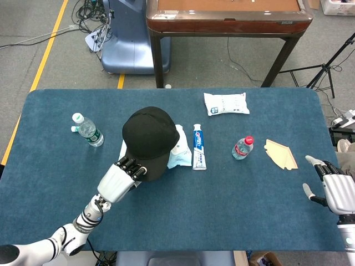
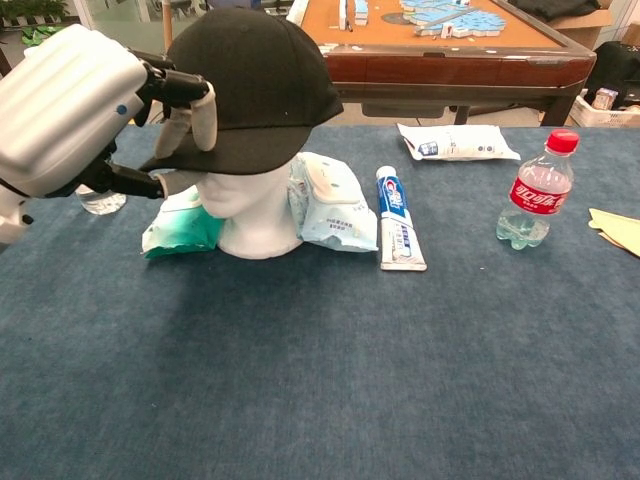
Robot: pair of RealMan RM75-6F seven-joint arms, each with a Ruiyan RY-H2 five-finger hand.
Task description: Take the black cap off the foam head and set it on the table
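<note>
The black cap (image 1: 148,139) (image 2: 252,88) sits on the white foam head (image 2: 248,212), tilted up so the head's face shows under its brim. My left hand (image 1: 119,181) (image 2: 70,105) grips the brim from the front-left, fingers curled over its top edge and thumb beneath. My right hand (image 1: 334,192) hovers open at the table's right edge, far from the cap, and shows only in the head view.
A wet-wipes pack (image 2: 330,203), a toothpaste box (image 2: 397,228), a red-capped bottle (image 2: 533,192) and a white packet (image 2: 456,143) lie right of the head. A green pouch (image 2: 178,228) sits at its left. A bottle (image 1: 87,130) stands far left, tan paper (image 1: 280,154) right.
</note>
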